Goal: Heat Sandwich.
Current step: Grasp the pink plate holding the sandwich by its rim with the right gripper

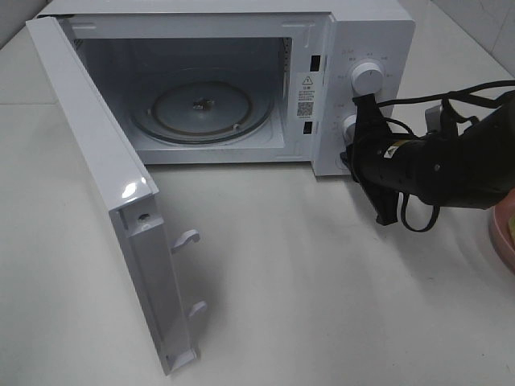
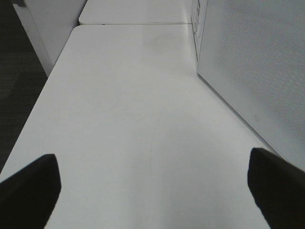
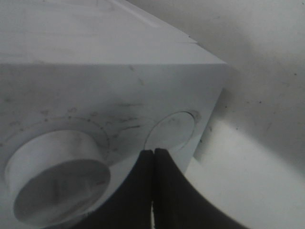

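The white microwave (image 1: 366, 32) stands with its door (image 1: 105, 185) swung wide open. Its glass turntable (image 1: 201, 108) is bare. My right gripper (image 1: 351, 153) is shut with nothing in it, and its tips sit at the control panel below the upper knob (image 1: 368, 78). In the right wrist view the shut fingertips (image 3: 153, 157) touch the panel by a flat round button (image 3: 170, 130), beside a knob (image 3: 57, 171). My left gripper (image 2: 152, 162) is open over bare table beside the microwave door (image 2: 257, 71). The sandwich is out of view; only a pink dish rim (image 1: 502, 233) shows.
The open door juts toward the table's front left, with two latch hooks (image 1: 187, 238) on its edge. The pink dish lies at the far right edge under the right arm (image 1: 451, 169). White table (image 1: 322, 289) spreads in front of the microwave.
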Available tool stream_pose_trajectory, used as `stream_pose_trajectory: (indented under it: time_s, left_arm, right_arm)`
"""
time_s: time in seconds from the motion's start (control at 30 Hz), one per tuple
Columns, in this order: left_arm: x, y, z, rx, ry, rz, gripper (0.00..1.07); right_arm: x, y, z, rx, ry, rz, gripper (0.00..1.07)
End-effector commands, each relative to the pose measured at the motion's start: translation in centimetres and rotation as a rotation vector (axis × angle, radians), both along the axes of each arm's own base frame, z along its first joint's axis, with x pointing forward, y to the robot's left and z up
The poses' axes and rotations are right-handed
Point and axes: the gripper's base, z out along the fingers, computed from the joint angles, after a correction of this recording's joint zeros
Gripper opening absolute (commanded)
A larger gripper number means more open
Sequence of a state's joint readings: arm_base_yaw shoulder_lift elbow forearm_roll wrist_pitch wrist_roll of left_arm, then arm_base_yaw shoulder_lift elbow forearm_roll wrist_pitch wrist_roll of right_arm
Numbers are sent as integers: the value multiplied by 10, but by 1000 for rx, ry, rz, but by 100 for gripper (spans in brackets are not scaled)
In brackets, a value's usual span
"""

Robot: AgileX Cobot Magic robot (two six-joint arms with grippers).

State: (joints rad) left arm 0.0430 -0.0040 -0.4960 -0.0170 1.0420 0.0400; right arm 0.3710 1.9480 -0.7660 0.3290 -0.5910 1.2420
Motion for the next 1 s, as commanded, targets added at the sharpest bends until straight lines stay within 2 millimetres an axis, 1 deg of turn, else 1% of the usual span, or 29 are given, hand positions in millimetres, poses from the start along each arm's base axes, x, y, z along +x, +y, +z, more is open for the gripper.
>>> stream_pose_trajectory:
  time_s: [0.03, 0.1, 0.2, 0.3, 0.37, 0.4, 0.47, 0.53, 0.57, 0.63, 0.67, 0.7, 0.73, 0.8, 0.83, 0.87, 0.9, 1.0]
  left_arm:
    - [-4, 0, 0, -2, -34, 2, 99]
    - [-4, 0, 0, -2, -34, 2, 99]
    - [-4, 0, 0, -2, -34, 2, 99]
    - [-4, 0, 0, -2, -34, 2, 99]
    - [-4, 0, 0, -2, -34, 2, 99]
    - [-4, 0, 0, -2, -34, 2, 99]
    - [-4, 0, 0, -2, -34, 2, 99]
    - [-4, 0, 0, -2, -34, 2, 99]
    - [-4, 0, 0, -2, -34, 2, 99]
    - [-4, 0, 0, -2, -34, 2, 99]
    - [-4, 0, 0, -2, -34, 2, 99]
    - [-4, 0, 0, -2, -34, 2, 99]
    - [-4, 0, 0, -2, -34, 2, 99]
    - [-4, 0, 0, -2, -34, 2, 99]
    - [-4, 0, 0, -2, -34, 2, 99]
    - [-4, 0, 0, -2, -34, 2, 99]
    - [-4, 0, 0, -2, -34, 2, 99]
    - [-4, 0, 0, -2, -34, 2, 99]
  right_arm:
    - [-9, 0, 5, -56, 48, 65, 2]
    - [-16, -2, 8, -94, 77, 106, 3]
    - [-21, -2, 12, -121, 94, 138, 3]
    - [-31, -2, 20, -200, 175, 252, 4]
    - [-34, -2, 21, -222, 194, 284, 5]
    - [-40, -1, 24, -258, 233, 345, 5]
    - [-45, -1, 27, -300, 266, 415, 6]
    - [-47, -1, 29, -318, 272, 445, 6]
    - [-51, -2, 31, -370, 281, 520, 7]
    - [-55, -2, 33, -430, 286, 609, 7]
    - [-56, -2, 34, -455, 284, 646, 7]
    - [-56, -2, 34, -455, 284, 646, 7]
    - [-60, -2, 38, -511, 282, 736, 8]
    - [-65, -2, 40, -566, 287, 836, 9]
    - [-67, -2, 42, -590, 287, 882, 9]
    - [-67, -2, 42, -590, 287, 882, 9]
    - [-71, -3, 46, -632, 281, 965, 10]
    - [-77, -3, 52, -679, 274, 1070, 11]
